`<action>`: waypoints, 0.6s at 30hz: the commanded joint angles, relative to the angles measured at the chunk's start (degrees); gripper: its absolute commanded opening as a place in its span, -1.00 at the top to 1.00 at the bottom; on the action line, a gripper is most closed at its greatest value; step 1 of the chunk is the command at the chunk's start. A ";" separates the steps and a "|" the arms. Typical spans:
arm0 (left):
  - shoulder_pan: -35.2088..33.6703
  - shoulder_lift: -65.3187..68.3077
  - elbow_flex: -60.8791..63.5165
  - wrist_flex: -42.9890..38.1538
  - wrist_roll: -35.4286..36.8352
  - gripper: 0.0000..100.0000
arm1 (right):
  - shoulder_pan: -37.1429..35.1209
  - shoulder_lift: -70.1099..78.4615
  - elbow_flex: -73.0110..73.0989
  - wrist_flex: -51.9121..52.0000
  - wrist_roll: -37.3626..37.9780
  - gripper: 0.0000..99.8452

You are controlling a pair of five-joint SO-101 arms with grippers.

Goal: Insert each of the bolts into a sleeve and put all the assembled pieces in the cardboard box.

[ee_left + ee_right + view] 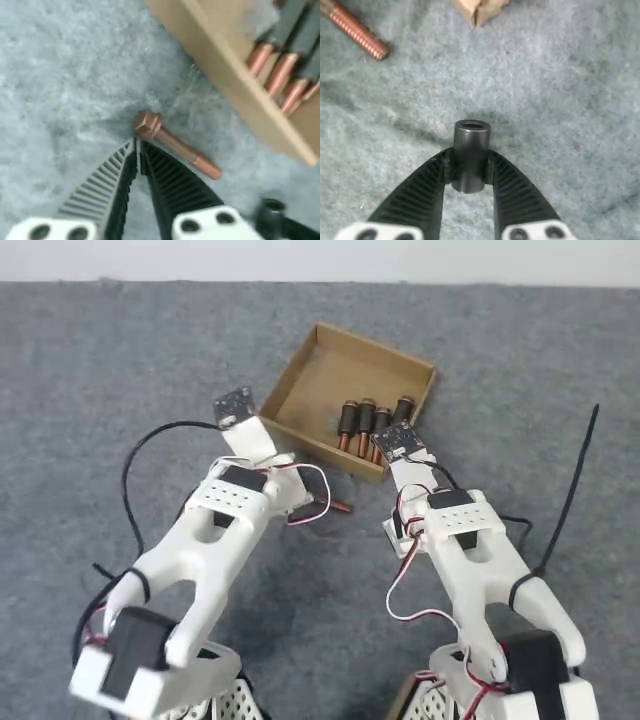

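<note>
**Grey felt tabletop: one bolt lying loose, sleeve sitting in right gripper**

Grey felt mat [120,360] is covering the table, with the cardboard box [375,343] sitting near the middle. Four assembled pieces [372,423] are lying side by side inside it, against the near wall.

The last copper bolt [175,145] is lying flat on the felt just outside that wall. The left gripper [137,145] is hanging over it with jaws pinched together on nothing, tips just beside the hex head. The right gripper [469,165] is clamping the dark sleeve [471,137] upright by its lower half, bore facing up, near the bolt's threaded end.

Judging progress: one pair is waiting to be joined.

Risks:
- Closed left tips are sitting right at the head, so descending without opening is likely nudging or rolling the bolt toward the box wall.
- A flat bolt on soft felt is leaving little room under it, so fingers may be snagging fibres.
- A low grip on the sleeve is inviting tilt or slip if the thread is meeting the bore off-axis.
</note>
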 commanded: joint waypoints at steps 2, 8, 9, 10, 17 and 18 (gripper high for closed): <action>0.26 -5.45 -1.80 0.53 6.95 0.76 | 0.66 -0.75 -0.79 -1.19 0.70 0.99; 4.84 -3.78 0.75 0.44 6.95 0.55 | 0.66 -0.75 -0.79 -1.19 0.70 0.99; 5.01 -2.73 0.84 -0.44 6.95 0.56 | 0.66 -0.75 -0.79 -1.19 0.70 0.99; 5.01 -1.41 0.92 -1.76 6.95 0.57 | 0.66 -0.75 -0.79 -1.19 0.70 0.99; 1.93 8.35 -5.32 -0.62 7.03 0.72 | 0.57 -0.75 -0.79 -1.10 0.70 0.99; 1.93 9.14 -5.85 -0.62 7.03 0.74 | 0.57 -0.75 -0.79 -1.10 0.70 0.99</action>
